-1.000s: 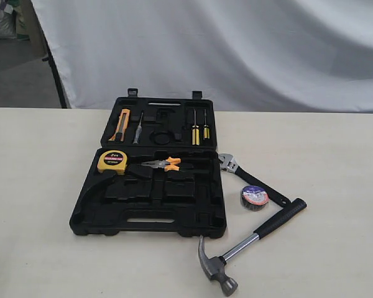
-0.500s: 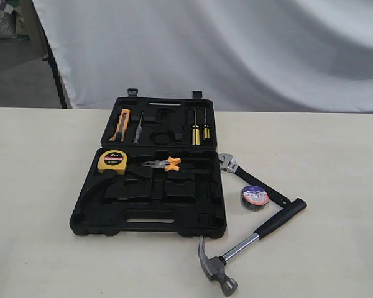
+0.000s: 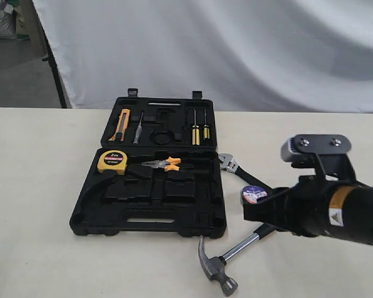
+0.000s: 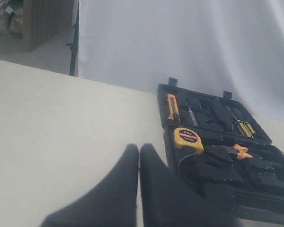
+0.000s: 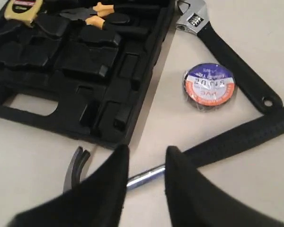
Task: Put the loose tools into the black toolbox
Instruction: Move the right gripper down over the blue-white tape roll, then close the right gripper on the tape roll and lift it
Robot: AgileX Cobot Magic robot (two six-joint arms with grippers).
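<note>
The black toolbox (image 3: 112,218) lies open mid-table, lid half at the back. Three loose tools lie to its right: a claw hammer (image 3: 222,265), an adjustable wrench (image 3: 230,164) and a roll of black tape (image 3: 253,194). My right gripper (image 5: 146,153) is open and hovers over the hammer's steel shaft (image 5: 144,176), near the toolbox's front corner (image 5: 116,132); the tape (image 5: 209,86) and wrench (image 5: 227,56) lie beyond. Its arm (image 3: 323,208) covers the hammer's grip in the exterior view. My left gripper (image 4: 139,149) is shut and empty, above bare table beside the toolbox (image 4: 236,198).
Inside the toolbox sit a yellow tape measure (image 3: 112,161), orange-handled pliers (image 3: 165,164), an orange utility knife (image 3: 120,124) and yellow-handled screwdrivers (image 3: 199,131). A white curtain hangs behind the table. Bare tabletop stretches to the left and far right.
My right arm has come into the exterior view from the right and now hangs over the hammer's grip and the tape. The tools and toolbox have not moved.
</note>
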